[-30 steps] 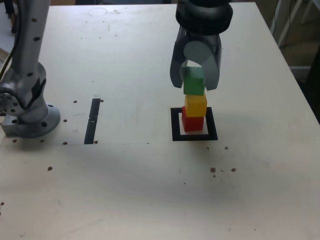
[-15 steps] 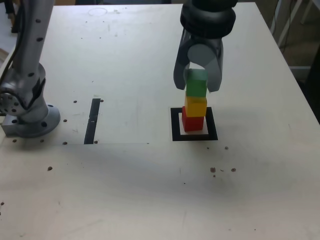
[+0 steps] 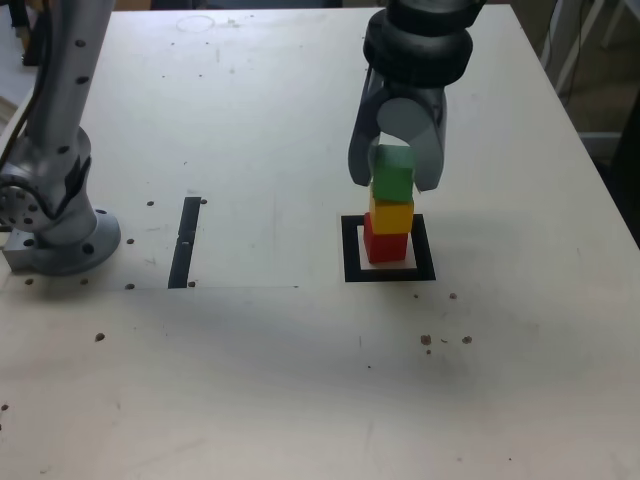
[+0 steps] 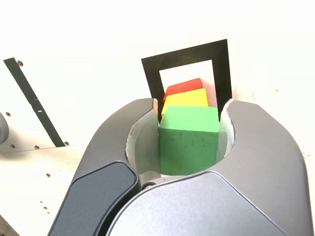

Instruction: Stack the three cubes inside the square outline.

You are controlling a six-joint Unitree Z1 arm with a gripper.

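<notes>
The matte red cube [image 3: 384, 243] stood inside the flat black square outline [image 3: 351, 252], the yellow cube [image 3: 391, 214] on it and the green cube [image 3: 393, 177] on top. Compared with one second earlier, the grey gripper [image 3: 394, 180] sat slightly farther toward the exterior view's right, and the green cube now rested squarely on the yellow one. Its jaws flanked the green cube [image 4: 188, 140]; a narrow gap showed on each side, so they stood apart. The narrow dark strip [image 3: 185, 241] and grey arm base [image 3: 55, 225] lay well apart on the pale table [image 3: 250, 380], toward the exterior view's left.
</notes>
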